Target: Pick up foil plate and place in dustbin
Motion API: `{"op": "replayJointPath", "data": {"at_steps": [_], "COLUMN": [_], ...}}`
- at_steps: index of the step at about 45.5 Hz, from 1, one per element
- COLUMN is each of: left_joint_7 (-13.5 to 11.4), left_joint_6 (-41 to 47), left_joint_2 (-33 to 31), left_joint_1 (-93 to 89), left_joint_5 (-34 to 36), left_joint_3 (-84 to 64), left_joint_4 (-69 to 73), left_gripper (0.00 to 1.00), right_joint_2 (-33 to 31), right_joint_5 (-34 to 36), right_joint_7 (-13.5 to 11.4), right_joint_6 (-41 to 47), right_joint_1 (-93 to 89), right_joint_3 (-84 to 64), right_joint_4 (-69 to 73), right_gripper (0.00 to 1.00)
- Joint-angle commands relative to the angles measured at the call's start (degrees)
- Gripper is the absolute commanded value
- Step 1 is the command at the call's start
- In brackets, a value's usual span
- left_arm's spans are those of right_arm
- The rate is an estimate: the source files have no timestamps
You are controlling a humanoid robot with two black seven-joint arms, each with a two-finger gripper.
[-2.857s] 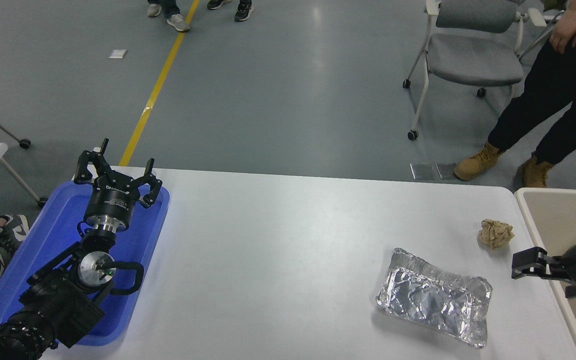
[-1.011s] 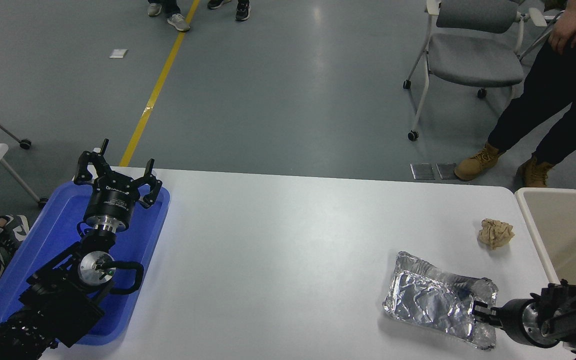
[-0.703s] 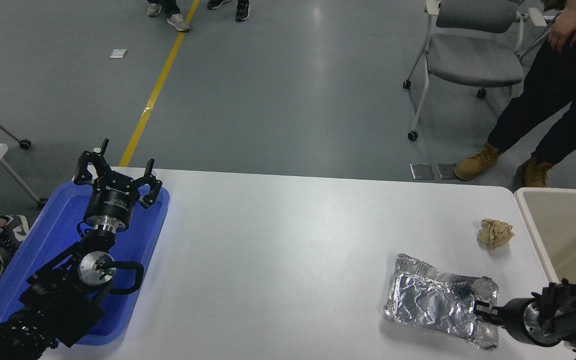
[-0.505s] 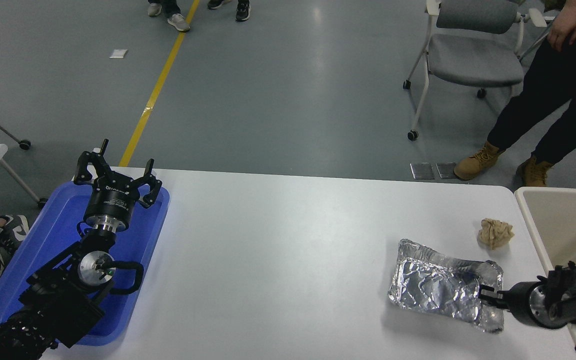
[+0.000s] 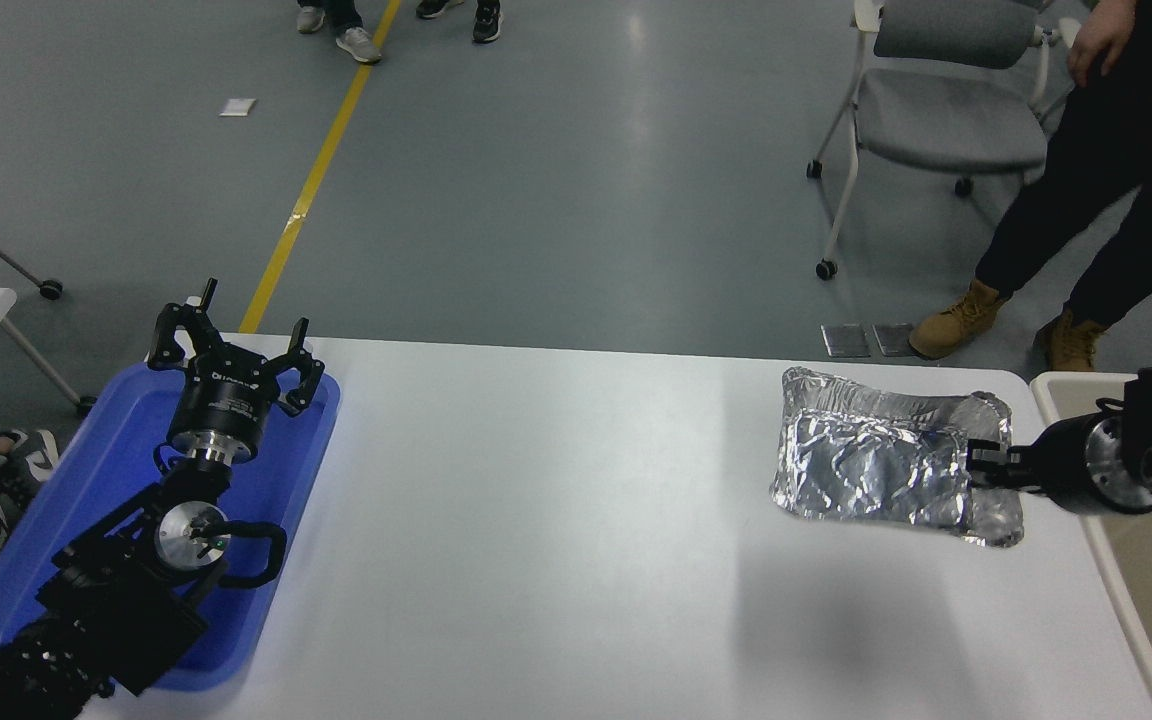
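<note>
Lifted since a moment ago, the plate (image 5: 881,462) now hangs above the table's (image 5: 556,500) right edge, the right gripper (image 5: 986,465) clamped on its rim beside the bin (image 5: 1126,590). Left gripper (image 5: 231,352) sits spread over the blue tray (image 5: 106,470). A person (image 5: 1106,190) stands by a chair (image 5: 936,100).

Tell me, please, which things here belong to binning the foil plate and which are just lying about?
Part of the job:
- foil plate, lifted off the table
- right gripper, shut on its right edge
- dustbin, at the table's right end

Just lying about:
- blue tray
- left gripper, parked over it
- white table
- grey chair
</note>
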Motion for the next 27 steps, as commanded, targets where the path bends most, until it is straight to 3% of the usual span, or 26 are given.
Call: {"op": "replayJointPath", "data": {"at_steps": [1,12,27], "left_joint_7": [0.0,0.0,0.0], "left_joint_6": [0.0,0.1,0.0], "left_joint_2": [0.0,0.0,0.0], "left_joint_1": [0.0,0.0,0.0], "left_joint_5": [-0.1,0.0,-0.1], "left_joint_3": [0.0,0.0,0.0], "left_joint_4": [0.0,0.0,0.0], "left_gripper": [1.0,1.0,1.0], "right_joint_2": [0.4,0.6,1.3], "right_joint_5": [-1.9,-6.8,-7.8], "right_joint_7": [-0.1,-0.1,-0.1], "right_joint_6": [11.5,22.5,28.9], "right_joint_1": [14.3,23.4,29.1], "right_joint_3": [-3.9,-3.4,-2.5], "right_joint_4": [1.1,1.0,1.0], "right_gripper": [0.0,0.0,0.0]}}
